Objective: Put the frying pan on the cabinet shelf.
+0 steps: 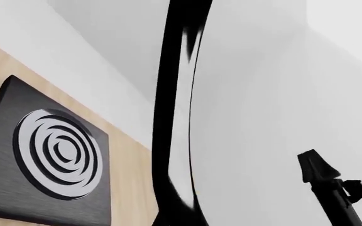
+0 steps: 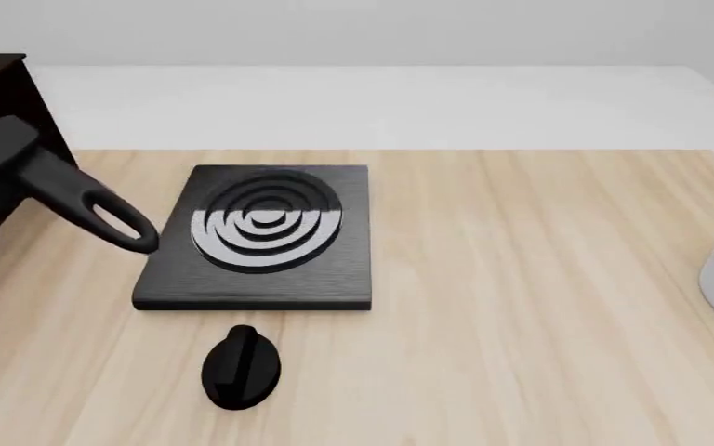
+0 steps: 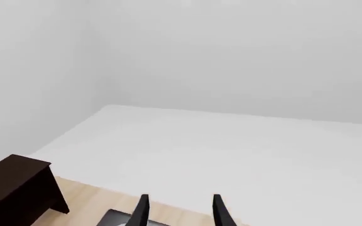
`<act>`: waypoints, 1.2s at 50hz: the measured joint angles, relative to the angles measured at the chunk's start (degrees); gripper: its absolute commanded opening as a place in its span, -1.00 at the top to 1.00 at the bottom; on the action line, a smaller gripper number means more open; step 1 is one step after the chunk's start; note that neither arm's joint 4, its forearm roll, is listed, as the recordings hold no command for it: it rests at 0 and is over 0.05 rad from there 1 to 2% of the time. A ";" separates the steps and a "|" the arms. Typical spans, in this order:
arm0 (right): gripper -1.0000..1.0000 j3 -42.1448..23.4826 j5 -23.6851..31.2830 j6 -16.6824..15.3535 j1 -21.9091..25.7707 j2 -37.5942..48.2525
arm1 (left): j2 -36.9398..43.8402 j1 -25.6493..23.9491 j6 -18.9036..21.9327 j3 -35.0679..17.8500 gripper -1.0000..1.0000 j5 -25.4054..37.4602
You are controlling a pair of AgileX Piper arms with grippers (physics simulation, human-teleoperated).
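The cabinet (image 2: 10, 102) stands at the tabletop's (image 2: 543, 260) far left. The pan (image 2: 85, 200) is aloft beside it, its handle leaving the left fingers toward the stove plate (image 2: 264, 232). Those fingers hold it. To shelve it well, keep it level and clear the cabinet's edge. Only the right wrist view shows the right fingers (image 3: 177, 209), parted and empty.

No text, label, brand, number or sign can be read in any view; the stove plate (image 2: 257, 240) carries only silver concentric rings, no lettering; the knob (image 2: 241, 366) is plain black; the frying pan (image 2: 85, 200) handle and the cabinet (image 3: 17, 188) show bare surfaces without markings.
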 measured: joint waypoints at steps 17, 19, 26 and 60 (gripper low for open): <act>-1.00 -3.21 1.02 -0.55 -1.59 0.59 | 5.94 4.42 -0.68 -5.25 1.00 -2.41; -1.00 -2.36 0.65 -0.58 -1.47 0.40 | 7.08 5.12 -0.92 -6.16 1.00 -2.85; -1.00 0.02 -0.60 -0.64 -1.11 -0.06 | 11.42 7.74 -2.21 -9.74 1.00 -4.45; -1.00 2.97 -3.09 -0.36 -0.31 1.20 | 34.71 18.42 -17.18 -17.34 1.00 -21.09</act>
